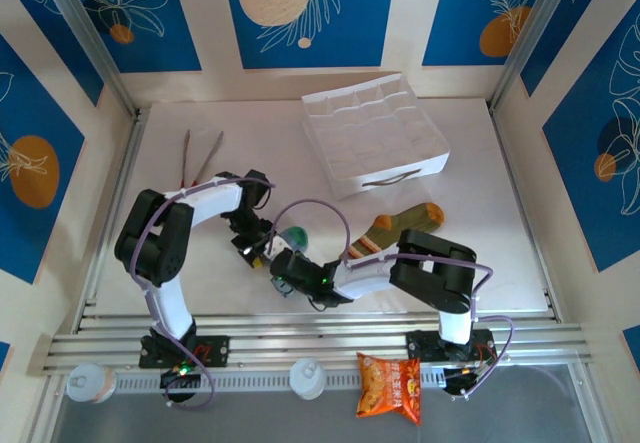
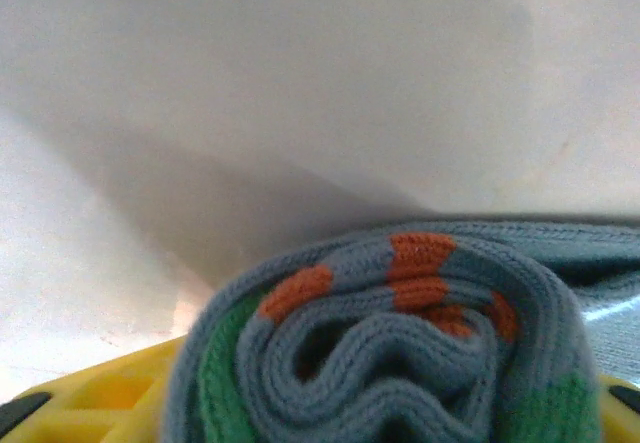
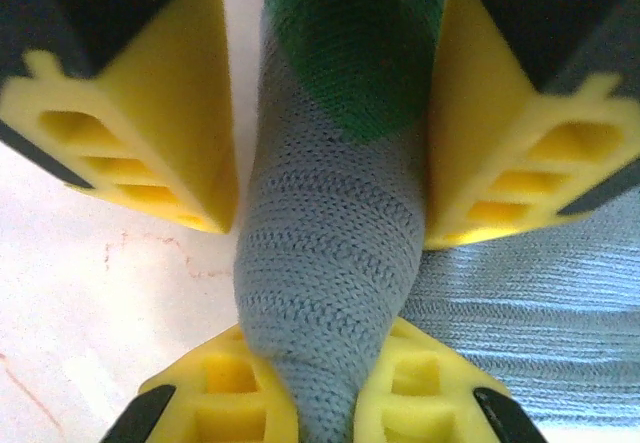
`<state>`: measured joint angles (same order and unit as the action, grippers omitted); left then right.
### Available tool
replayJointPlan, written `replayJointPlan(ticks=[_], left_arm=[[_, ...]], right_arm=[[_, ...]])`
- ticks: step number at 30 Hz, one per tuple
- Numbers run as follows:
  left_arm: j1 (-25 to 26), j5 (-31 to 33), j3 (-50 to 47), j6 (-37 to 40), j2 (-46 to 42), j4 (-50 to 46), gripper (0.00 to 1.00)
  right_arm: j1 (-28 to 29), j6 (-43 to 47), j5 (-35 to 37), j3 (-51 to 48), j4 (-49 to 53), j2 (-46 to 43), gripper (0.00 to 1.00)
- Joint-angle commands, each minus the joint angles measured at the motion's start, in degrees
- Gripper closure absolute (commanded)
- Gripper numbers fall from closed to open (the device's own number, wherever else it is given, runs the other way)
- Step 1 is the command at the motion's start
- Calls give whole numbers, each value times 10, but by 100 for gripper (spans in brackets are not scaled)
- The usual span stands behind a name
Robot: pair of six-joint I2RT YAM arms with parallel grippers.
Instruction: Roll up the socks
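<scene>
Grey sock (image 3: 330, 263) roll | right jaws clamped | olive sock (image 1: 398, 227) beside | table (image 1: 500, 238) bare rightward

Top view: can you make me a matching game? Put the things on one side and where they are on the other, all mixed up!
Things:
1. grey sock
2. striped sock
3. snack packet
4. tongs

Places:
A. at the far left
B. pinched by the right gripper
C. at the very near edge
D. just in front of the white box

Pairs: 1-B, 2-D, 3-C, 4-A
</scene>
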<state>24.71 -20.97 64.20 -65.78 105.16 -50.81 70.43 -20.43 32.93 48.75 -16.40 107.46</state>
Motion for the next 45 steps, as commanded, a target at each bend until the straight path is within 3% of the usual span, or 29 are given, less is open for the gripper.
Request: replayJointPlan(ticks=[1,11,16,19,21,24,29,45], left_arm=[[-21,10,1,-3,-3,6,38],[-47,33,19,21,-63,21,15],[-54,27,-25,45,-118,69,13],[-56,26,-51,61,-153,84,16],[-56,14,-79,79,-182,118,23],[-56,23,-99,101,-203,98,35],[-56,17,-136,110,-217,118,44],[-22,11,-161,115,-120,207,43]], right_arm=[[-8,-56,-89,-69,173,69,100],[-31,-107,-149,-98,161,94,100],[-49,-138,-186,-112,142,113,100],[-60,-156,-206,-125,125,120,100],[-68,-166,-219,-133,112,125,100],[-80,-177,-239,-140,102,137,100],[-101,-196,-276,-156,64,151,100],[-160,-213,-352,-141,59,195,100]])
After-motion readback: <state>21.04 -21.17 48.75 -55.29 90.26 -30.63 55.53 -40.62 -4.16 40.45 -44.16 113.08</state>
